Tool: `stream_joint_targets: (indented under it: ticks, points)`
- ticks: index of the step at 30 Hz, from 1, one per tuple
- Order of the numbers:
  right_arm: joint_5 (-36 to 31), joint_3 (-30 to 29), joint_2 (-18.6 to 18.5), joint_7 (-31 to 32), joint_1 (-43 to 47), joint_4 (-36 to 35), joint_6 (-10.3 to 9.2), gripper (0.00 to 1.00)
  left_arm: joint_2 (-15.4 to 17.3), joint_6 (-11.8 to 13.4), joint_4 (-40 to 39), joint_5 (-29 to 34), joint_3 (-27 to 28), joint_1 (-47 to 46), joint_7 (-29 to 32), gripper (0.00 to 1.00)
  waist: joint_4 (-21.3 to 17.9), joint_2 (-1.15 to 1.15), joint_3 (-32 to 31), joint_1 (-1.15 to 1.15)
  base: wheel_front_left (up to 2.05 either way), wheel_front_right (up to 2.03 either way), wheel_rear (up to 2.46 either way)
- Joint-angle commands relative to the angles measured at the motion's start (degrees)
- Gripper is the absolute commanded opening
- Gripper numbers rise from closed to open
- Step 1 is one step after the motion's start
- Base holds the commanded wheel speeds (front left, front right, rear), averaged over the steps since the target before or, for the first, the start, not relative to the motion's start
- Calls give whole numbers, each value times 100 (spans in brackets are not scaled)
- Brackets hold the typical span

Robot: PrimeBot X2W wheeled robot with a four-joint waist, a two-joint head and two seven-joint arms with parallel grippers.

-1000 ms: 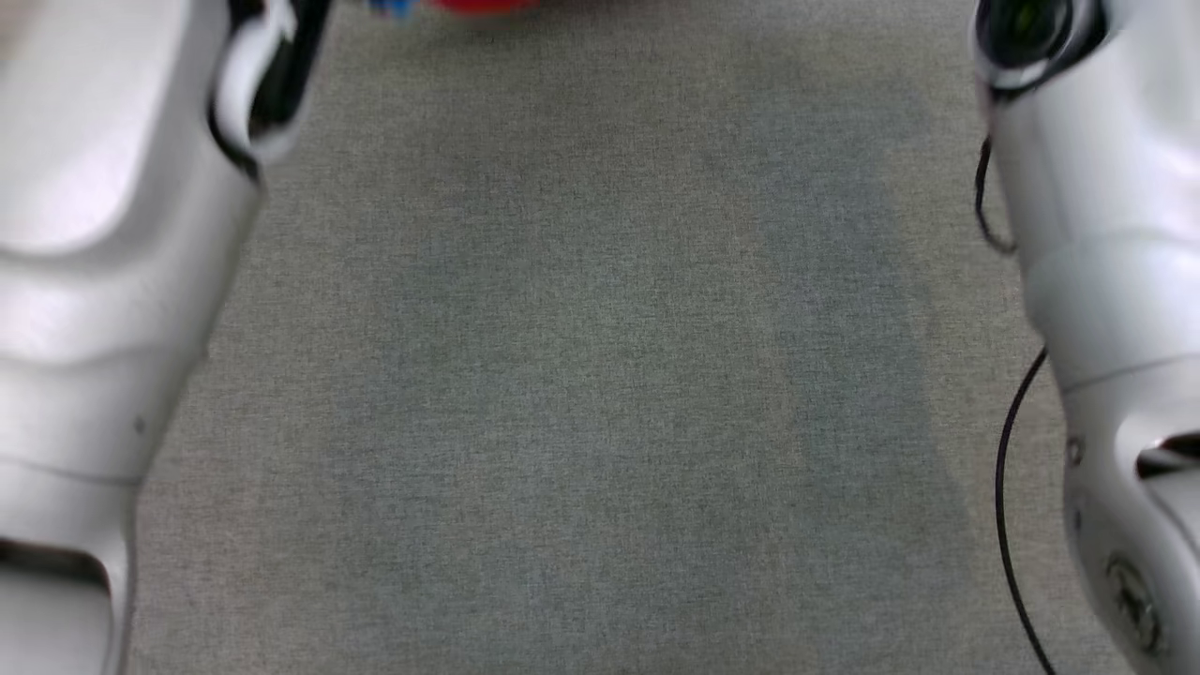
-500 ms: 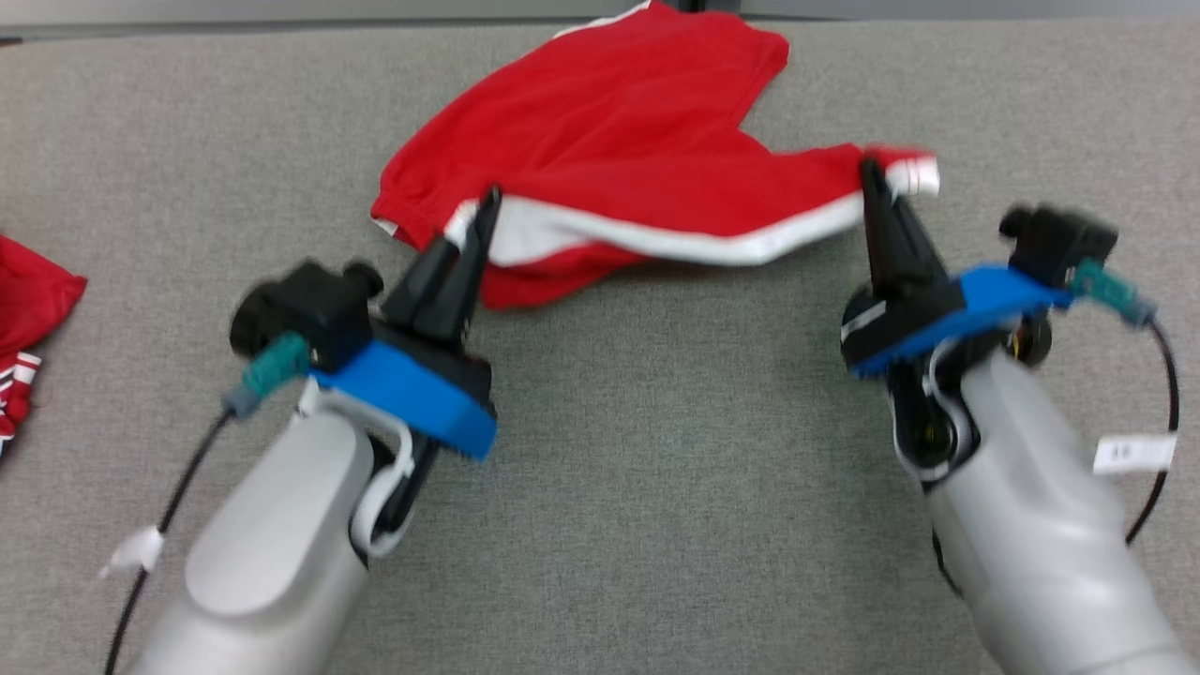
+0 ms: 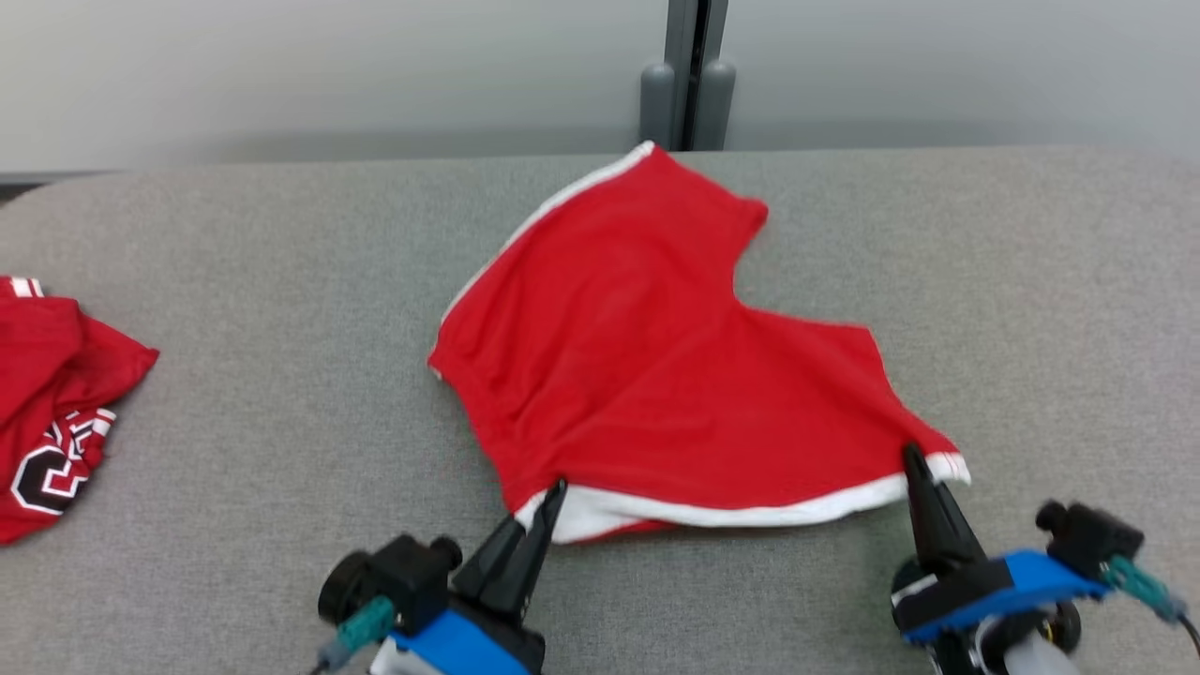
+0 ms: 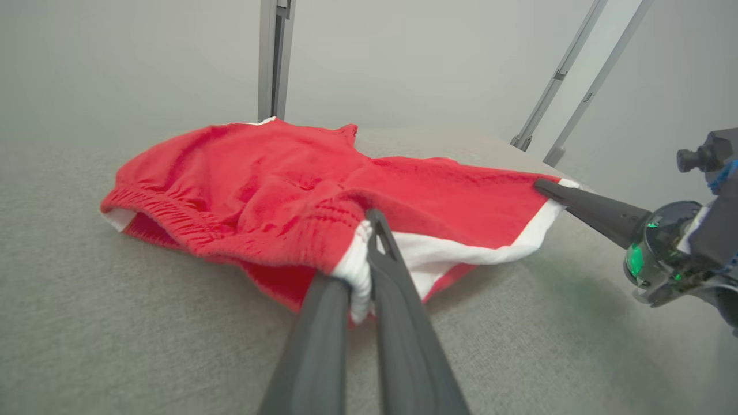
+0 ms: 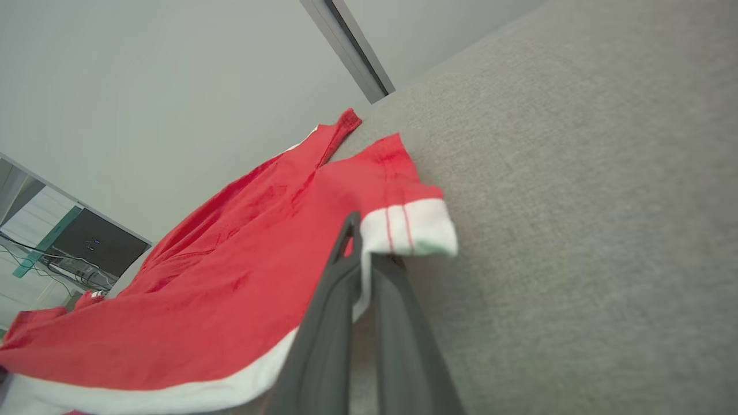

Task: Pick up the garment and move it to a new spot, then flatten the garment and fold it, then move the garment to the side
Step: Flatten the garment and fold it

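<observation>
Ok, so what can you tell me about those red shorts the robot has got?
The red shorts look like soft, stretchy cloth, with white stripes along the edges and a gathered waist. They lie spread out on the grey table, a bit wrinkled. The left fingers pinch one near corner and the right fingers pinch the other, both on the white trim, so the near edge is lifted slightly.
</observation>
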Motion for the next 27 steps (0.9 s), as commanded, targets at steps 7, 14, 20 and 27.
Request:
stream_joint_targets:
  ticks: [7,14,20,27]
  points:
    - [-168,-544,144,229,1356,-848,3,0,106,-12,-245,140,-29,737,-18,0,-10,1,-373,1,0,0,0]
    - [-435,-1064,294,617,1758,-1498,3,0,91,-12,-306,107,-99,835,-18,0,4,1,-441,1,0,0,0]
    - [-651,-1273,345,838,1572,-1795,3,0,-10,-12,-297,66,-73,733,-18,0,64,1,-402,1,0,0,0]
    - [-929,-1317,357,1001,932,-1766,3,0,-123,-12,-346,95,127,568,-18,0,222,1,-275,1,0,0,0]
